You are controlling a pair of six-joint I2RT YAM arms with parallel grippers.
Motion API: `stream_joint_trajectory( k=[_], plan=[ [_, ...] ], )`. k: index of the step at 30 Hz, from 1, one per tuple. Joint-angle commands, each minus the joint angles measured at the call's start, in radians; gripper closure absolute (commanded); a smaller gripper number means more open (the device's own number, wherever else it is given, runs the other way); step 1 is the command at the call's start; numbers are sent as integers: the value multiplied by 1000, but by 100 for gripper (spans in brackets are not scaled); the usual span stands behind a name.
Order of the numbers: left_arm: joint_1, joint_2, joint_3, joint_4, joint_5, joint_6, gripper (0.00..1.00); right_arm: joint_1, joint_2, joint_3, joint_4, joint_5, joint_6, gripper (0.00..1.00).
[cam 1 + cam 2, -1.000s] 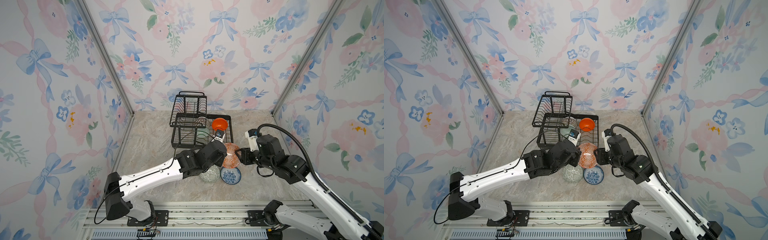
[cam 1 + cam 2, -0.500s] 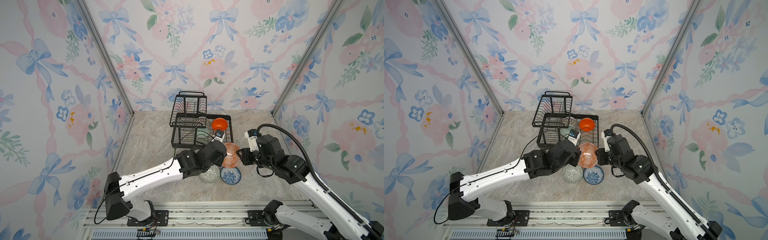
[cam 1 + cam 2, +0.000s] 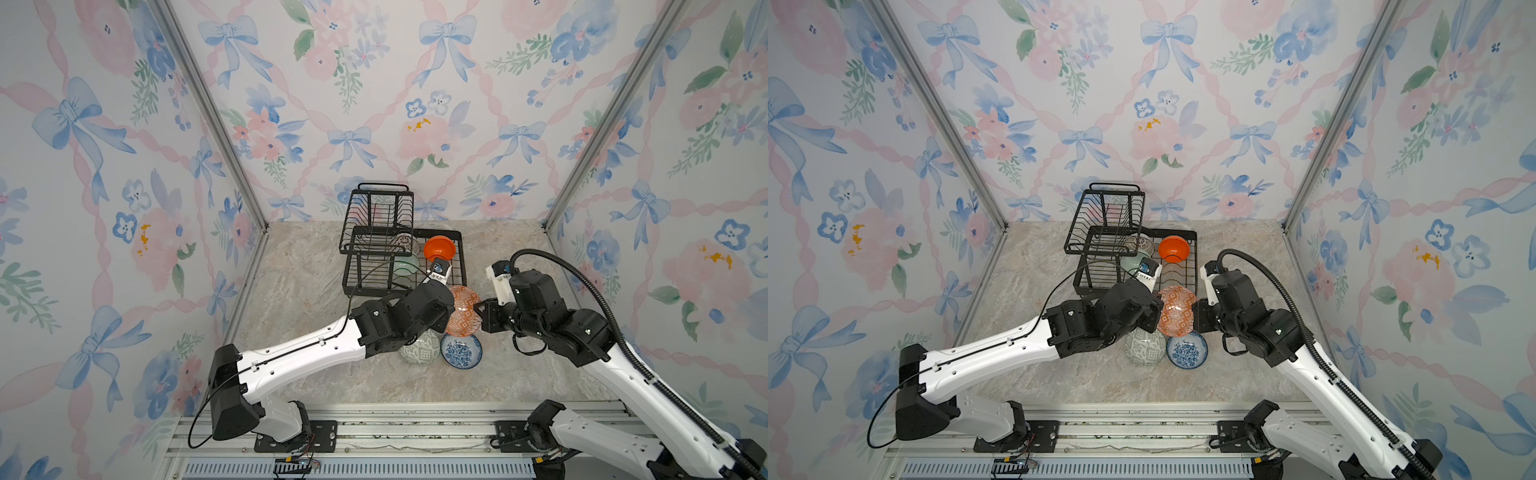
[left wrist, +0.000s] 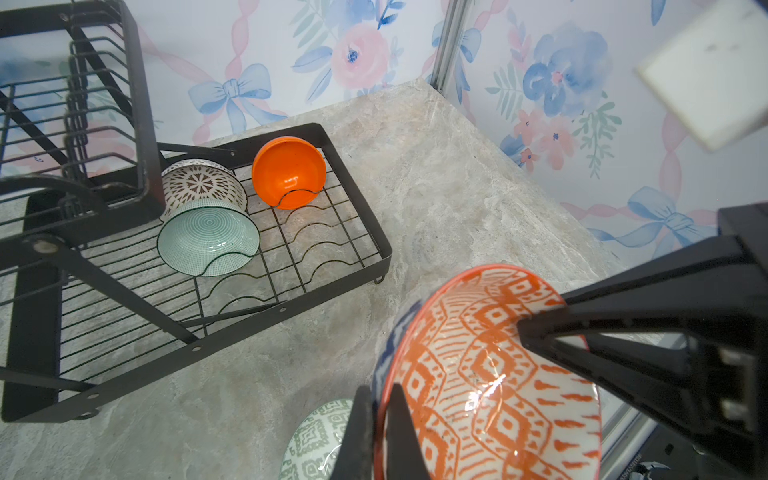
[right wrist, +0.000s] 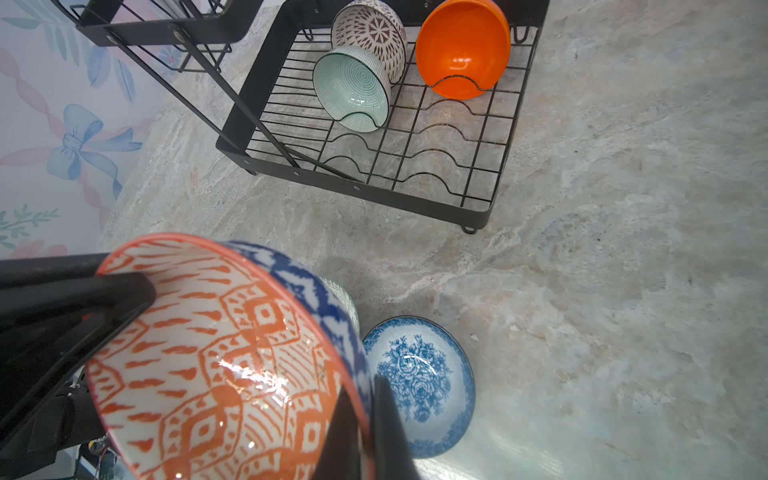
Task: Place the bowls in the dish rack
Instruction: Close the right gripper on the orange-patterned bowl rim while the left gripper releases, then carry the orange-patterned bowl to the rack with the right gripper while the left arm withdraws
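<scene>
Now the orange-white bowl [image 3: 464, 309] hangs above the surface [image 3: 519, 365], tilted. The left end effector [image 4: 379, 432] and right end effector [image 5: 360, 432] pinch opp. sides of its rim. In a top view the dish rack [image 3: 461, 257] lies approx. 11 o'clock from it; the left arm seems nearer.

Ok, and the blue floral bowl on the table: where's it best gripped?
By the rim, I'd say, one finger inside and one outside. The blue floral bowl sits upright, mouth open, so come from above at its right-hand edge in both top views, away from the grey-green bowl beside it.
</scene>
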Motion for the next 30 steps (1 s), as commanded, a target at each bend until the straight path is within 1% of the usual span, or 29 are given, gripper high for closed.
stream_joint_trajectory(
  k=[1, 3, 5, 8, 12, 13, 15, 18, 20, 23, 27, 30],
  plan=[
    [-3, -24, 33, 13, 1, 11, 82, -7, -24, 35, -35, 49, -14, 100],
    [-2, -34, 36, 13, 1, 25, 62, -9, -23, 49, -50, 69, -30, 100],
    [-2, -47, 38, 11, -3, 41, 46, -14, -18, 61, -57, 81, -48, 100],
    [-1, -81, 29, 13, -23, 56, 25, -19, -6, 77, -62, 91, -78, 100],
    [17, -139, -8, 4, -46, 55, 5, -22, 17, 97, -52, 116, -117, 100],
    [26, -153, -18, -1, -47, 50, 2, -21, 22, 101, -45, 122, -131, 100],
    [54, -189, -53, -14, -44, 34, 2, -16, 31, 100, -15, 127, -188, 100],
    [112, -244, -118, -28, -17, 12, 2, -8, 26, 66, 71, 163, -260, 100],
    [151, -282, -163, -42, -4, -4, 2, -7, 25, 42, 132, 187, -299, 100],
    [199, -338, -225, -64, -2, -20, 2, -7, 54, 37, 170, 210, -342, 100],
    [267, -375, -291, -82, 33, -25, 2, -6, 94, 21, 234, 233, -401, 100],
    [314, -391, -334, -82, 71, -28, 2, -5, 116, -8, 322, 260, -445, 100]
  ],
)
